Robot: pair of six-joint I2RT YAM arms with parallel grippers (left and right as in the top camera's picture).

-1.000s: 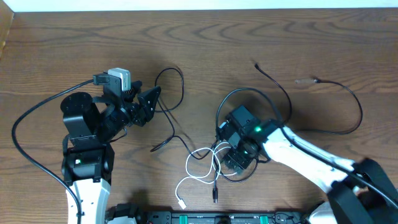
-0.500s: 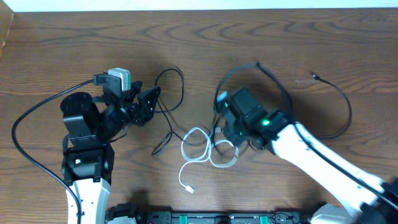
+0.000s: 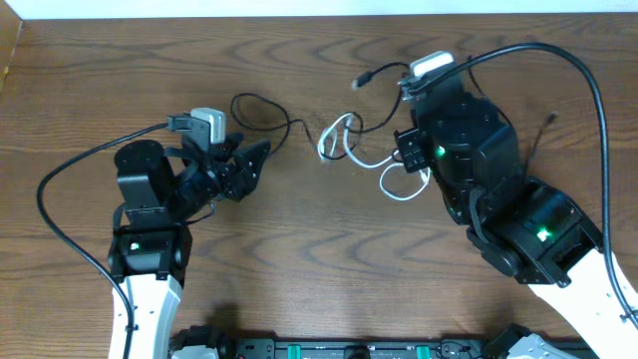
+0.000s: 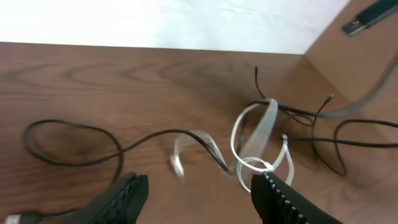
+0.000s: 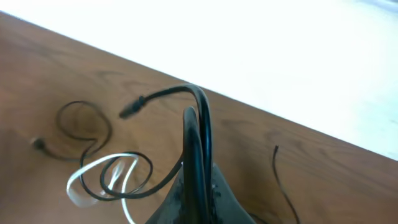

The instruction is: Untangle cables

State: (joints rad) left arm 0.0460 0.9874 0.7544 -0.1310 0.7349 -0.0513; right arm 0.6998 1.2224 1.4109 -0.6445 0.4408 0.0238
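The cables lie tangled at the middle far side of the table. In the overhead view a white cable (image 3: 323, 149) loops beside my right arm, and a black cable with a plug end (image 3: 365, 80) rises next to it. My right gripper (image 5: 194, 127) is shut on a black cable (image 5: 200, 99) that arches over its tips, with white loops (image 5: 93, 167) hanging below. My left gripper (image 4: 202, 193) (image 3: 251, 163) is open high above the wood, holding nothing. A black cable loop (image 4: 68, 124) and the white loops (image 4: 255, 134) lie beyond it.
Thick black arm wires (image 3: 45, 194) curve left of my left arm and above my right arm (image 3: 596, 85). The table's far edge (image 3: 299, 15) meets a white surface. A thin black cable end (image 5: 277, 152) lies to the right. The robot base bar (image 3: 349, 349) runs along the near edge.
My right gripper has shut on a black cable and carried the tangle up and towards the far side of the table. The left arm shifted slightly right, still open.
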